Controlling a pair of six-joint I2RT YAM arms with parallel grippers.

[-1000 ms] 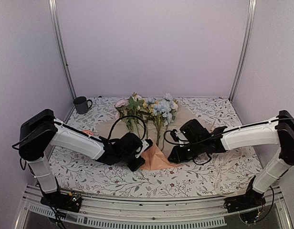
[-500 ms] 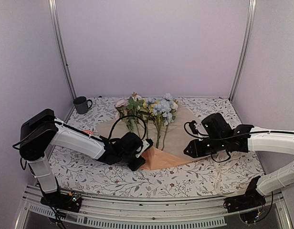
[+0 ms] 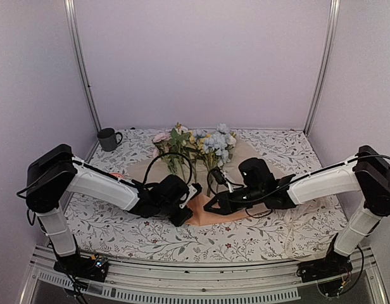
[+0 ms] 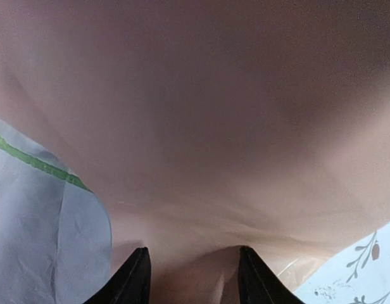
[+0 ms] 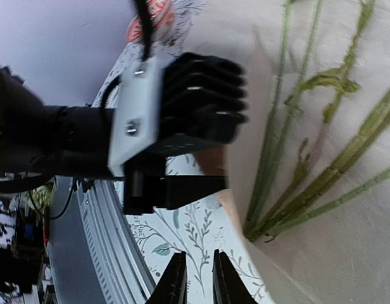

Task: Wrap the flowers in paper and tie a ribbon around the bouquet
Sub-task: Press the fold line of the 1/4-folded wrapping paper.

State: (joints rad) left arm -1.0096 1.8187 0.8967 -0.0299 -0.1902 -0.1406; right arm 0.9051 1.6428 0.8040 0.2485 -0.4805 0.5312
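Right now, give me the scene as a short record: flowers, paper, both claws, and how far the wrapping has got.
flowers: lying on the paper, blooms toward the far wall, stem ends toward the arms
paper: mostly flat on the tablecloth, near corner raised at the left claw
left claw: at that near corner, jaws apart with paper between them; grip unclear
right claw: low near the stem ends, jaws a narrow gap apart, nothing between
wrapping: not closed, stems uncovered
mug: far left corner, apart from the paper

Left fingers [image 4: 135, 285] facing right fingers [image 5: 176, 282], low.
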